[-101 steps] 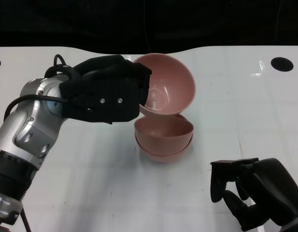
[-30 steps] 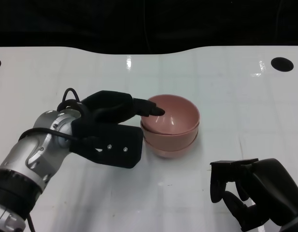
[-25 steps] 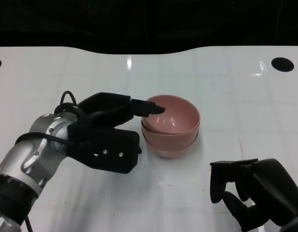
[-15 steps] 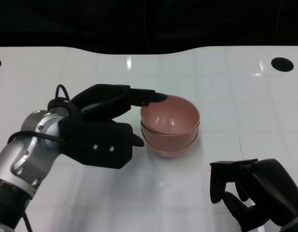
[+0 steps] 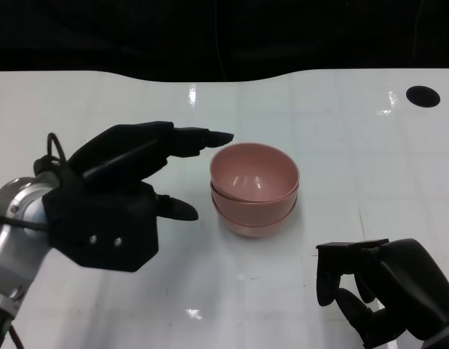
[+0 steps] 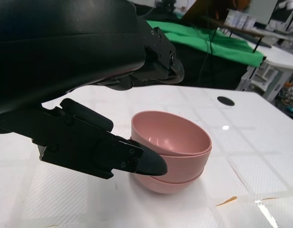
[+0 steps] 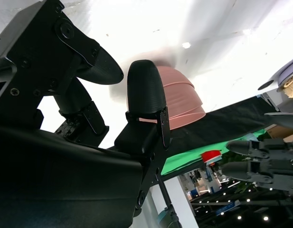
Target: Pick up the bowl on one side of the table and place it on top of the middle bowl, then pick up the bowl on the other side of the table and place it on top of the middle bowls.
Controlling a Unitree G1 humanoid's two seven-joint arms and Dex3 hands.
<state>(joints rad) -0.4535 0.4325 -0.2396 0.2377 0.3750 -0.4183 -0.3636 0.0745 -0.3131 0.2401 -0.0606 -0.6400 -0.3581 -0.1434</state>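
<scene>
Left hand [image 5: 115,200] open, fingers spread, empty, just beside the pink bowl stack [image 5: 255,189] near the table [image 5: 355,131] middle. Right hand [image 5: 388,291] curled in, empty, by the near edge. Stacking looks complete; next, probably just withdrawing without nudging the stack. Top bowl [image 6: 170,134] nested, holding nothing.

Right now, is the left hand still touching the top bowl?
No. In the head view the left hand is open, its fingers apart from the top bowl, which sits nested in the pink stack.
</scene>
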